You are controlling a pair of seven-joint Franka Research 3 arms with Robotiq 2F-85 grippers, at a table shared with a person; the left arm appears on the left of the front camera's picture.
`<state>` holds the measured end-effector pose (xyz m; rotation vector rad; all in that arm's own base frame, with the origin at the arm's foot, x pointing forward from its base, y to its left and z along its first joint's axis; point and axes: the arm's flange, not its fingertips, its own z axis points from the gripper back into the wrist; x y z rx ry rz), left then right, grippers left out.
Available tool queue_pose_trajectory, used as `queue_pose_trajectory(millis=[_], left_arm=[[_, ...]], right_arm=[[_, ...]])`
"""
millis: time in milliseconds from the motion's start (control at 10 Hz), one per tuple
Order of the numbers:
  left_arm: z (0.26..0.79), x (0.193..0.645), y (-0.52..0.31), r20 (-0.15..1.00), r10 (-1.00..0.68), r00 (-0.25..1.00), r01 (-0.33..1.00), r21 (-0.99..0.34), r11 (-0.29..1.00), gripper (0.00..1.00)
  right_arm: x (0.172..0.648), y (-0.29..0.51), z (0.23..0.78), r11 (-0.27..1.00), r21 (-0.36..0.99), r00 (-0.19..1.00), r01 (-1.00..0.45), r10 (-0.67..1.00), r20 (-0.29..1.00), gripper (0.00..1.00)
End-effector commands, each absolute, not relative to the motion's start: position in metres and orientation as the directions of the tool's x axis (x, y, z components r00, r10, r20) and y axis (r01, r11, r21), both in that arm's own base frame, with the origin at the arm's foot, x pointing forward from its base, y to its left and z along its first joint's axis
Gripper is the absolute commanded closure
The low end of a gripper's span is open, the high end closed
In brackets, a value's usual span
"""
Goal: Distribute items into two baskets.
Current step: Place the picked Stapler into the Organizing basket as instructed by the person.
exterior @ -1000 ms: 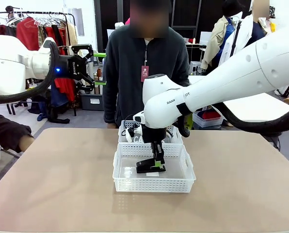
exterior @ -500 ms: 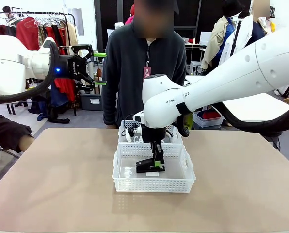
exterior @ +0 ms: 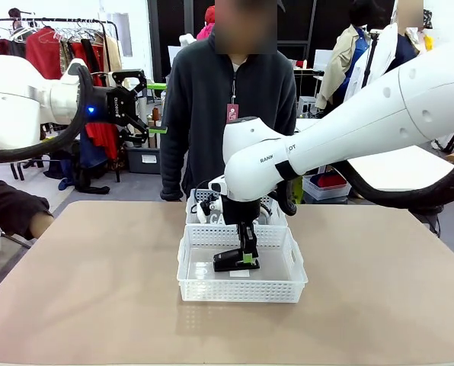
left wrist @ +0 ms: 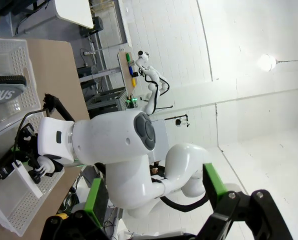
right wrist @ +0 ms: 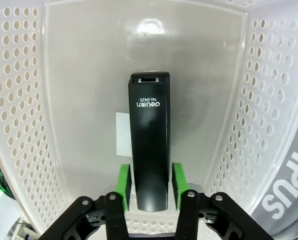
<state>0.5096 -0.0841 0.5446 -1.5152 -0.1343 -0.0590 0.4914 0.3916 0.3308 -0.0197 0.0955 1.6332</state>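
A small black stapler [exterior: 233, 261] [right wrist: 149, 145] lies on the floor of the near white lattice basket [exterior: 212, 290]. My right gripper [exterior: 247, 255] [right wrist: 150, 187] reaches down into that basket and straddles the stapler's right end. Its green pads stand close on both sides, with a thin gap showing, so it is open by a sliver. The grey "CAMPUS" pouch [exterior: 215, 219] [right wrist: 289, 190] lies in the far basket [exterior: 200, 200], right behind the near one. My left gripper [exterior: 152, 107] [left wrist: 154, 200] hangs open and empty, high at the left, well off the table.
A person [exterior: 231, 99] stands at the table's far edge, just behind the baskets. The tan tabletop [exterior: 82, 282] lies bare on both sides of the baskets. A clothes rack [exterior: 52, 46] stands at the back left.
The right gripper's pads have eased slightly off the stapler, which stays in the near basket. Neither arm has moved visibly.
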Motion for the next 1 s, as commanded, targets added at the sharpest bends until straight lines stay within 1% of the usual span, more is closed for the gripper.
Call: queue_pose_trajectory(millis=[0,100,900], left_arm=[[0.547,0.508,-0.084,0.123,0.053,0.991,0.121,-0.992,0.038,0.00],[0.547,0.508,-0.084,0.123,0.053,0.991,0.121,-0.992,0.038,0.00],[0.547,0.508,-0.084,0.123,0.053,0.991,0.121,-0.992,0.038,0.00]], right_arm=[[0.492,0.395,0.337,-0.025,0.060,-0.029,-0.998,0.998,-0.061,0.09],[0.492,0.393,0.340,-0.022,0.059,-0.025,-0.998,0.998,-0.056,0.00],[0.489,0.376,0.370,0.008,0.063,0.010,-0.998,0.999,0.032,0.00]])
